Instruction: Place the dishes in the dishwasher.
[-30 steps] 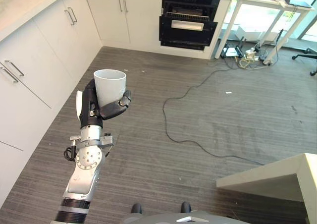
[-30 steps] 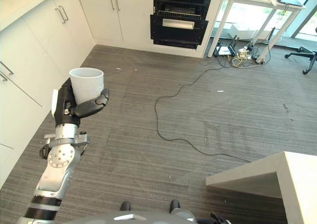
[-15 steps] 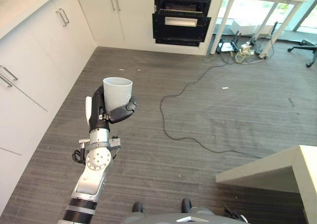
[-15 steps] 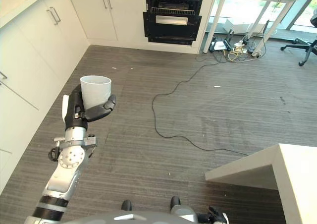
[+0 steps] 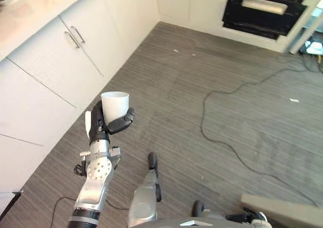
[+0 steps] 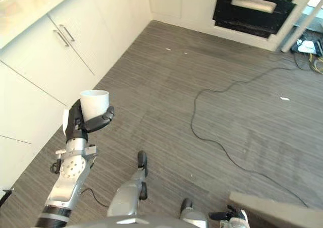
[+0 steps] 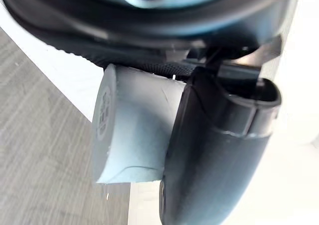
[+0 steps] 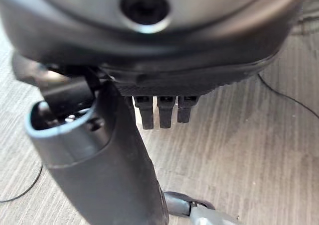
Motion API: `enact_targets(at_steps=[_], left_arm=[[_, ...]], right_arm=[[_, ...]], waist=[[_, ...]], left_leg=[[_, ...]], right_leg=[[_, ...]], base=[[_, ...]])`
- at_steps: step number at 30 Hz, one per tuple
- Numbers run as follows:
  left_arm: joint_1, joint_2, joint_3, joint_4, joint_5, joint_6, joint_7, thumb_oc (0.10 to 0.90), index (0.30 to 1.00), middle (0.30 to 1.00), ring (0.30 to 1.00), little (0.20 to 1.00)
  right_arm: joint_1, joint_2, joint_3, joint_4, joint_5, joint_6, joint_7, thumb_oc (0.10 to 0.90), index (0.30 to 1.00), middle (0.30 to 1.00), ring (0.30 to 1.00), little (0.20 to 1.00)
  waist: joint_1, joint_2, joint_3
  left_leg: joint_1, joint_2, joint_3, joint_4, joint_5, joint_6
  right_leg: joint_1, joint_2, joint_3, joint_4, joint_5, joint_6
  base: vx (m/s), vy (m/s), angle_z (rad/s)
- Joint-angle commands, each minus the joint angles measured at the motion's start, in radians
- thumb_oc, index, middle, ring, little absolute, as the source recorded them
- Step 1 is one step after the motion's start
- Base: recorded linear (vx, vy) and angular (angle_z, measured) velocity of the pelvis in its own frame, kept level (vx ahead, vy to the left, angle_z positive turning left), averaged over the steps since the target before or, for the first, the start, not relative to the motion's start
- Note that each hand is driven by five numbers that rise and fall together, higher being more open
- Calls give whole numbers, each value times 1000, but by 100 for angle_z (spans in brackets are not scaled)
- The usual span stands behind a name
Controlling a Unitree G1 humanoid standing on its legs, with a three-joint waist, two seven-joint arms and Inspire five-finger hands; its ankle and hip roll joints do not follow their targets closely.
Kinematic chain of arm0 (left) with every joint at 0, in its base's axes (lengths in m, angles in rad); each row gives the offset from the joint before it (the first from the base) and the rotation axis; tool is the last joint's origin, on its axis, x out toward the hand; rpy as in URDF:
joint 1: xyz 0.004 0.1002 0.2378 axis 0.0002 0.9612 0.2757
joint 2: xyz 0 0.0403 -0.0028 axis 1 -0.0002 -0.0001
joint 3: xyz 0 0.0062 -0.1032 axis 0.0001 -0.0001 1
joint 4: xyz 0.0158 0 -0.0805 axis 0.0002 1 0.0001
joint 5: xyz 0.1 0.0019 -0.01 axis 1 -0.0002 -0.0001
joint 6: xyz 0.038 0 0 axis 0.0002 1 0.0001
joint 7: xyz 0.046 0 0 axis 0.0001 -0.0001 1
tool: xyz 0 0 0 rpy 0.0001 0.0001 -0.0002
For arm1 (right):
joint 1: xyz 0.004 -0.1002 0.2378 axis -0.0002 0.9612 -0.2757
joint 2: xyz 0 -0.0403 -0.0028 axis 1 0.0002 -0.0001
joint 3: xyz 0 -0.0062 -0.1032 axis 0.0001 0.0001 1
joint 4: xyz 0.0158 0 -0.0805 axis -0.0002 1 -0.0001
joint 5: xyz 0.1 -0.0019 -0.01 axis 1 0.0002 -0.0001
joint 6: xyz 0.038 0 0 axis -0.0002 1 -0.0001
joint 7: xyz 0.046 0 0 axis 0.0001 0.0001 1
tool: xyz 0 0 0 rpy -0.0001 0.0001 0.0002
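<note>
A white cup (image 5: 115,104) stands upright in my left hand (image 5: 98,127), which is shut on it, fingers and thumb curled round its lower half. The hand holds it out over the grey floor, close to the white cabinets on the left. In the left wrist view the cup (image 7: 129,130) lies against the palm, with the thumb (image 7: 219,155) across its side. The black oven (image 5: 262,11) stands open at the far upper right, well away from the cup. My right hand (image 8: 99,165) hangs over the floor with relaxed fingers and holds nothing.
White cabinets (image 5: 75,61) under a pale counter (image 5: 30,11) run along the left. A black cable (image 5: 222,132) snakes over the striped floor on the right. A light table corner (image 5: 282,208) juts in at the lower right.
The camera has swung left and down, so the cabinets fill more of the picture and the oven sits at the upper right. The cup stays upright in my left hand.
</note>
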Motion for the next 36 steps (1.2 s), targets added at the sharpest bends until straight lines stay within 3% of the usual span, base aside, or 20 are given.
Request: enact_targets(at_steps=[1,4,7,9,10,11,12,13,14,15,18,21,26,27,29,30,31,32,33,36], left_arm=[[-45,57,59,-153,21,-94,23,400,300,300,300,300],[-79,74,33,-158,30,-80,27,400,300,300,300,300],[-122,116,4,-186,55,-69,16,400,300,300,300,300],[-156,137,-19,-184,70,-62,11,400,300,300,300,300],[-156,137,-20,-184,70,-62,11,400,300,300,300,300],[-165,151,-32,-171,83,-55,6,400,300,300,300,300],[-167,151,-32,-170,83,-56,6,400,300,300,300,300],[-184,142,-54,-154,72,-57,2,400,300,300,300,300],[-193,141,-58,-151,67,-60,-7,400,300,300,300,300],[-194,141,-57,-151,67,-61,-7,400,300,300,300,300],[-208,129,-72,-133,59,-68,-33,400,300,300,300,300],[-210,138,-83,-117,88,-61,-61,400,300,300,300,300],[-202,123,-75,-112,84,-58,-68,400,300,300,300,300],[-204,107,-76,-112,50,-67,-79,400,300,300,300,300],[-198,102,-71,-112,30,-66,-84,400,300,300,300,300],[-198,102,-59,-116,3,-67,-92,400,300,300,300,300],[-199,103,-58,-116,2,-67,-93,400,300,300,300,300],[-203,104,-58,-123,-3,-71,-95,400,300,300,300,300],[-196,101,-57,-126,-7,-63,-87,400,300,300,300,300],[-190,97,-56,-122,-23,-62,-80,400,300,300,300,300]], right_arm=[[27,15,37,6,-59,1,-7,800,900,900,900,900],[41,29,10,17,-31,3,-13,800,900,900,900,900],[50,32,4,4,-23,4,-14,800,900,900,900,900],[45,33,5,-10,-18,4,-20,800,900,900,900,900],[45,33,5,-10,-18,4,-20,800,900,900,900,900],[30,38,-2,-21,-4,0,-27,800,900,900,900,900],[29,37,-2,-20,-4,0,-27,800,900,900,900,900],[24,44,-10,-30,22,-10,-29,800,900,900,900,900],[16,45,-9,-29,31,-11,-27,800,900,900,900,900],[15,45,-8,-28,32,-11,-27,800,900,900,900,900],[22,45,-12,-15,30,-12,-24,800,900,900,900,900],[45,56,-36,34,30,6,-17,800,900,900,900,900],[88,62,-35,69,29,19,0,800,900,900,900,900],[91,48,-47,78,45,22,4,800,900,900,900,900],[86,41,-53,80,52,25,6,800,900,900,900,900],[57,13,-59,64,62,18,12,800,900,900,900,900],[56,13,-59,64,63,18,13,800,900,900,900,900],[33,-13,-50,34,70,16,9,800,900,900,900,900],[26,-25,-51,10,78,17,1,800,900,900,900,900],[16,-29,-43,-10,83,11,-4,800,900,900,900,900]], waist=[[0,-56,-107],[-6,-101,-140],[-37,-102,-127],[-85,-70,-89],[-84,-68,-89],[-133,-38,-56],[-133,-36,-57],[-183,-29,-38],[-203,-28,-33],[-206,-24,-32],[-278,-53,-51],[-300,-52,-66],[-302,-53,-114],[-309,-51,-119],[-304,-44,-123],[-287,-66,-108],[-287,-62,-107],[-259,-89,-77],[-243,-102,-61],[-221,-112,-57]], left_leg=[[-22,-2,22,30,103,-5],[18,-72,16,32,82,46],[102,-139,20,15,13,114],[184,-143,-8,-2,-31,141],[183,-141,-7,-2,-31,141],[242,-142,-40,-9,-75,150],[238,-139,-40,-9,-73,149],[298,-151,-79,-9,-113,142],[321,-155,-88,-9,-128,134],[319,-149,-91,-9,-125,133],[434,-181,-117,-9,-237,96],[510,-171,-131,-9,-288,72],[559,-138,-143,115,-276,33],[501,-112,-138,337,-191,-20],[455,-98,-143,438,-138,-38],[384,-119,-148,686,-40,-55],[372,-115,-149,707,-48,-56],[274,-164,-137,913,-58,-44],[197,-165,-116,978,-91,-34],[102,-141,-71,913,-112,-20]], right_leg=[[160,-69,30,42,-173,85],[109,-167,44,221,-67,125],[-42,-213,121,582,257,140],[-160,-169,159,792,279,115],[-162,-167,160,792,280,115],[-294,-91,181,915,151,95],[-299,-87,180,917,153,92],[-427,-17,164,869,29,74],[-455,-10,139,792,13,69],[-453,-6,134,783,20,67],[-498,24,30,219,105,92],[-500,17,-61,51,180,115],[-387,47,-5,42,191,63],[-328,51,4,21,169,34],[-294,56,3,19,139,23],[-241,43,31,19,102,3],[-244,47,30,19,103,2],[-195,24,79,19,85,-14],[-165,18,100,19,73,-24],[-132,6,130,19,52,-19]], base=[[591,193,-47],[420,222,-23],[307,267,25],[305,223,59],[510,268,51],[252,102,82],[581,95,71],[482,-50,52],[486,-44,-4],[495,-159,37],[654,-201,63],[460,-176,38],[401,-223,34],[483,-387,-15],[343,-275,-17],[218,-192,-22],[475,-311,-24],[365,-181,-43],[481,-225,-70],[255,-41,-95]])
